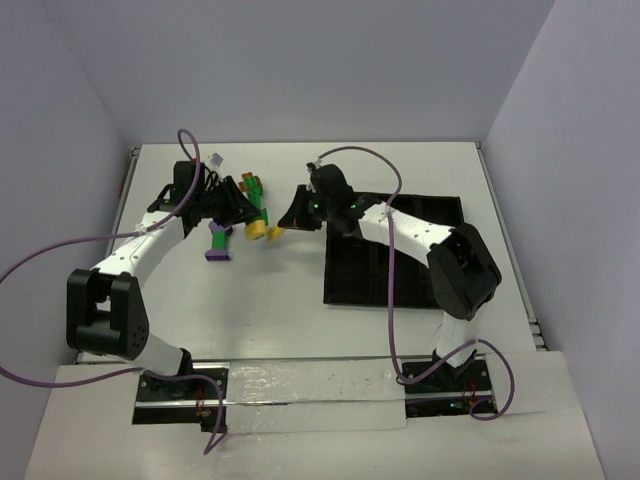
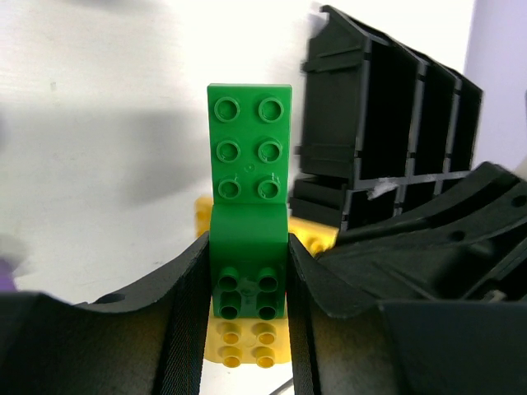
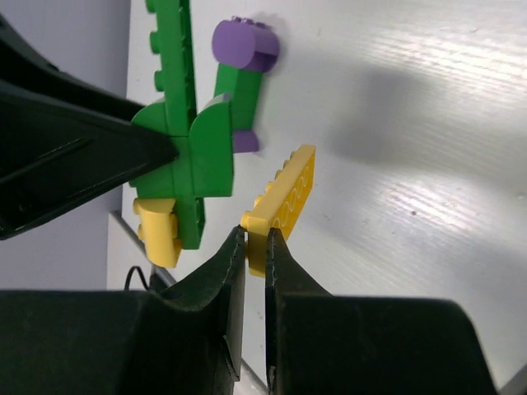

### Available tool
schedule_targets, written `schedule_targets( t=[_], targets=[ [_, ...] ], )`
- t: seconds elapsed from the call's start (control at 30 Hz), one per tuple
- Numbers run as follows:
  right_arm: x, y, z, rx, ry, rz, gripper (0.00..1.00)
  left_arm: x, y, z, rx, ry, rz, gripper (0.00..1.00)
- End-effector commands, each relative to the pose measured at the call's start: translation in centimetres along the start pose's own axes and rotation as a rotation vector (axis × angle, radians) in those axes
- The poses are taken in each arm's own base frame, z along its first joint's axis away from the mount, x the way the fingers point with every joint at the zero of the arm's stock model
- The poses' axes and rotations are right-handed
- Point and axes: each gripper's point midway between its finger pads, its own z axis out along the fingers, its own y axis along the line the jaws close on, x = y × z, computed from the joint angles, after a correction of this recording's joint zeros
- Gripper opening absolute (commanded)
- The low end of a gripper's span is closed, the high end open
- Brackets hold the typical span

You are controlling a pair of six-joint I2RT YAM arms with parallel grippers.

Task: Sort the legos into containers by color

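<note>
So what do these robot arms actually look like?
The left arm and right arm are both white, tube-like segments linked by chunky black joints. A thin purple cable loops along each one. Each arm ends in two matte black, curved fingers.

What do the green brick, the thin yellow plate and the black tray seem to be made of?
The green brick: moulded hard plastic, smooth with a slight sheen; crisp round studs and even colour suggest it. The yellow plate: likely the same plastic, glossy, thin with sharp edges. The black tray: probably thin formed plastic, semi-matte; its ribbed dividing walls look moulded, though not certainly.
</note>
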Motion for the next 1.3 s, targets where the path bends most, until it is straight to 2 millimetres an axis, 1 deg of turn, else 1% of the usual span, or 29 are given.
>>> schedule_targets(
  t=[0.0,0.07,0.13,0.2,0.23,0.27,0.3,0.43,0.47,0.5,0.53,0.57,0.67,0.7,0.77,0.8,0.83,0.87,0.9,0.93,1.07,1.27],
  targets=[
    [-2.9,0.5,-1.8,0.008,-0.083,-0.033,0.0,-2.2,-0.1,-1.9,-0.055,-0.081,0.025,0.0],
    [-3.5,1.0,-2.9,-0.005,-0.098,-0.06,0.0,-2.5,0.8,-2.3,-0.102,-0.097,0.019,0.0],
    [-3.8,0.6,-3.9,0.003,-0.121,-0.105,0.0,-2.6,1.5,-2.6,-0.141,-0.106,0.006,0.0],
    [-4.8,1.0,-6.0,0.007,-0.176,-0.149,0.0,-3.0,2.1,-3.0,-0.191,-0.125,-0.005,0.0],
    [-5.1,0.9,-6.8,0.013,-0.192,-0.153,0.0,-3.1,2.2,-3.1,-0.202,-0.129,-0.009,0.0],
    [-5.4,0.0,-7.5,0.029,-0.202,-0.144,0.0,-3.3,2.1,-3.4,-0.209,-0.139,-0.011,0.0],
    [-5.9,0.5,-8.9,0.016,-0.232,-0.149,0.0,-3.5,2.0,-3.7,-0.212,-0.155,-0.011,0.0],
    [-6.7,-0.1,-12.1,0.022,-0.293,-0.137,0.0,-4.2,1.6,-4.3,-0.213,-0.187,-0.011,0.0],
    [-6.5,-0.8,-12.1,0.038,-0.287,-0.13,0.0,-4.3,1.5,-4.3,-0.212,-0.192,-0.012,0.0],
    [-6.6,-0.8,-13.5,0.042,-0.312,-0.139,0.0,-4.5,1.6,-4.3,-0.217,-0.192,-0.011,0.0],
    [-6.6,-1.0,-14.2,0.049,-0.322,-0.136,0.0,-4.5,1.6,-4.2,-0.22,-0.192,-0.013,0.0],
    [-6.2,-1.8,-14.5,0.061,-0.318,-0.125,0.0,-4.7,1.8,-4.3,-0.231,-0.199,-0.015,0.0],
    [-6.2,-3.3,-16.2,0.08,-0.337,-0.108,0.0,-4.6,2.9,-4.1,-0.291,-0.189,-0.046,0.0],
    [-5.9,-3.8,-16.4,0.097,-0.339,-0.111,0.0,-4.8,2.9,-4.2,-0.299,-0.194,-0.05,0.0],
    [-5.0,-5.5,-17.2,0.162,-0.339,-0.117,0.0,-4.7,3.2,-4.1,-0.312,-0.189,-0.058,0.0],
    [-4.5,-6.0,-17.3,0.177,-0.33,-0.119,0.0,-4.7,3.1,-4.2,-0.307,-0.194,-0.058,0.0],
    [-3.7,-7.1,-17.2,0.208,-0.315,-0.116,0.0,-4.7,3.0,-4.2,-0.303,-0.194,-0.059,0.0],
    [-3.7,-7.1,-17.3,0.209,-0.316,-0.117,0.0,-4.7,2.9,-4.3,-0.3,-0.196,-0.058,0.0],
    [-2.5,-8.2,-17.1,0.233,-0.29,-0.108,0.0,-4.7,2.9,-4.3,-0.299,-0.197,-0.06,0.0],
    [-1.9,-8.8,-17.0,0.244,-0.278,-0.106,0.0,-4.8,2.8,-4.2,-0.298,-0.197,-0.061,0.0],
    [-0.3,-10.2,-16.9,0.275,-0.256,-0.112,0.0,-4.8,2.8,-4.1,-0.3,-0.194,-0.068,0.0],
    [0.8,-11.3,-15.9,0.293,-0.233,-0.124,0.0,-4.7,2.7,-3.8,-0.286,-0.187,-0.084,0.0]
  ],
)
